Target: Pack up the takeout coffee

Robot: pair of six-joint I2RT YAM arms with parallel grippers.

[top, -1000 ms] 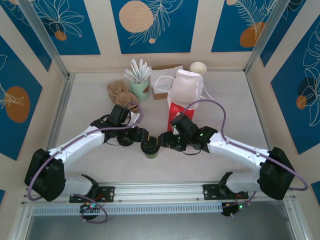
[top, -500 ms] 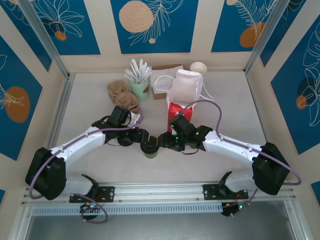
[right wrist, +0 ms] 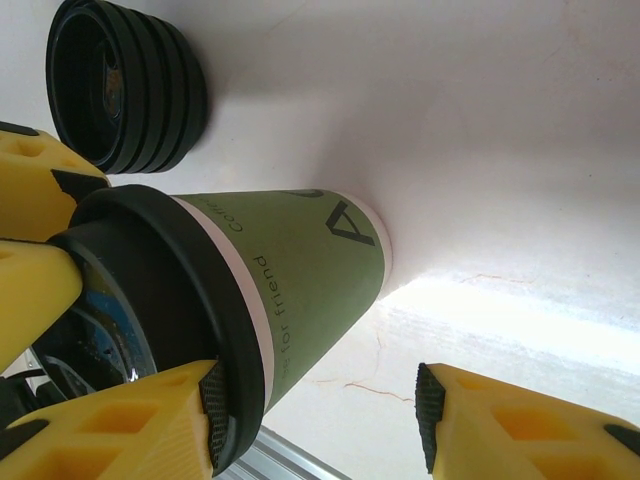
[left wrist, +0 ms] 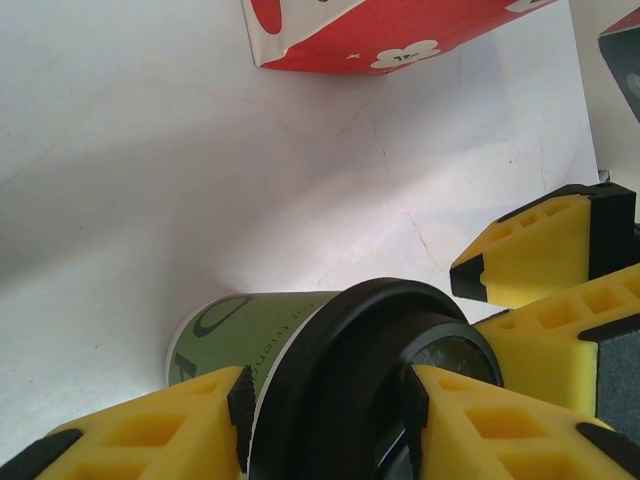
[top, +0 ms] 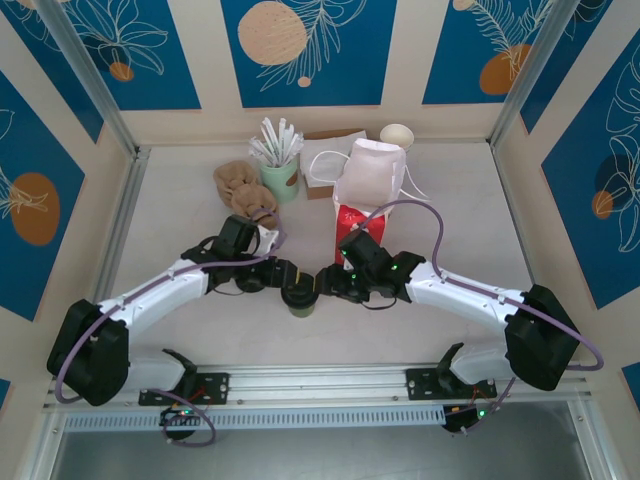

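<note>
Green paper under a black lid: the takeout coffee (top: pixel 300 298) stands on the worktop (top: pixel 450 220), just in front of the red bag (top: pixel 345 222), not yet packed. Grip: left claw (left wrist: pixel 328 405) part open around the lid, not gripping it. Change: right claw (right wrist: pixel 318 400) has slid in over the last second and narrowed. It now straddles the cup, one finger at the lid rim, the other clear, so no grip. Likely both claws draw back next, leaving the cup standing.

Robot test cell dressed as a coffee counter, white table (top: pixel 440 200) boxed in by blue leaf-print panels (top: pixel 310 50) and aluminium posts (top: pixel 90 80), arms (top: pixel 160 285) bolted to a metal rail (top: pixel 320 380), takeout coffee (top: pixel 300 298) between yellow fingers (left wrist: pixel 130 440), red bag (top: pixel 345 222), cup of straws (top: pixel 278 165) and lid stack (right wrist: pixel 125 85) beyond them.
</note>
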